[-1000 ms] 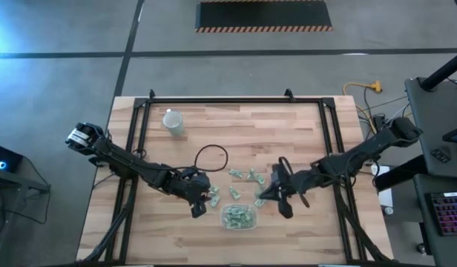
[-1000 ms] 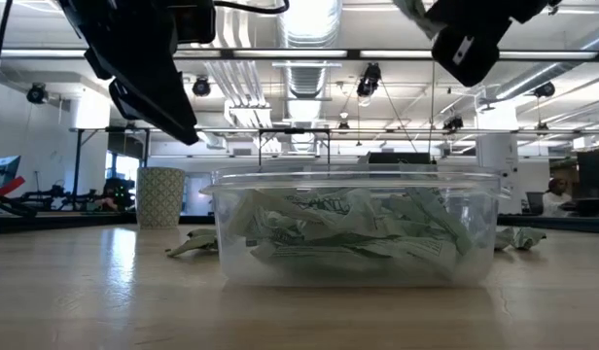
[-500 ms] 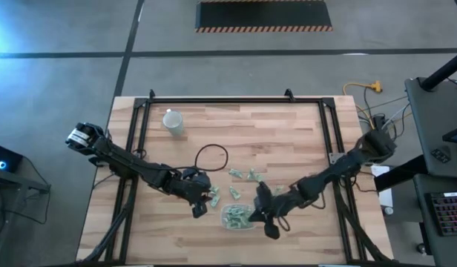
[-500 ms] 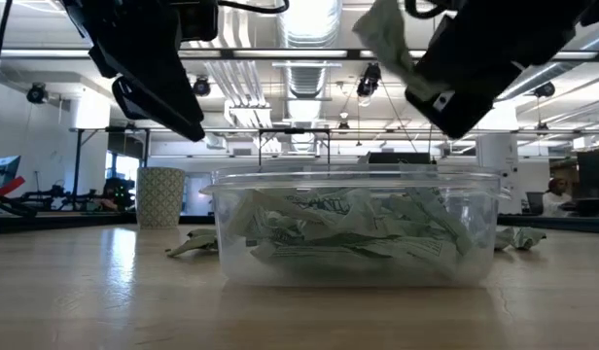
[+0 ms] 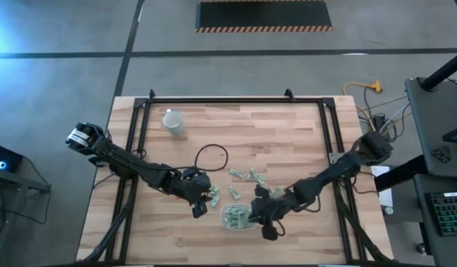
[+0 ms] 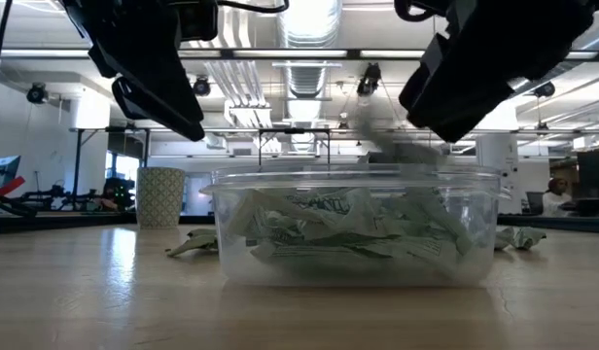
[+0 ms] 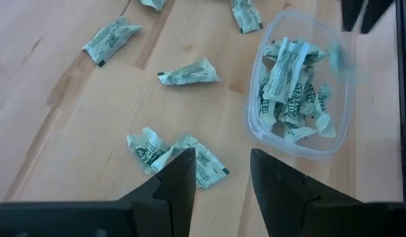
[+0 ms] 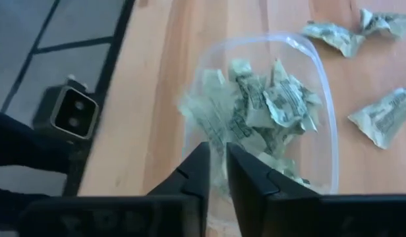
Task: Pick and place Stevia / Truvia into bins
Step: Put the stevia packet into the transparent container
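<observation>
The wooden surface (image 5: 288, 141) carries the clear bin (image 5: 238, 217) near its front edge, already well stocked with sachets (image 8: 272, 105). The right arm has swung in from beside the bin and now reaches low across the surface, its right claw (image 5: 264, 215) poised over the bin's rim. A moment ago it carried one sachet clenched; now its fingers have parted a little and a blurred sachet (image 6: 406, 151) is dropping just above the bin, released. By my reading, this delivery is all but done. The left arm holds its slanted reach, its left claw (image 7: 219, 174) hanging released and empty above a loose sachet (image 7: 202, 161) just beside the bin. Several more sachets (image 5: 243, 176) lie scattered behind it.
</observation>
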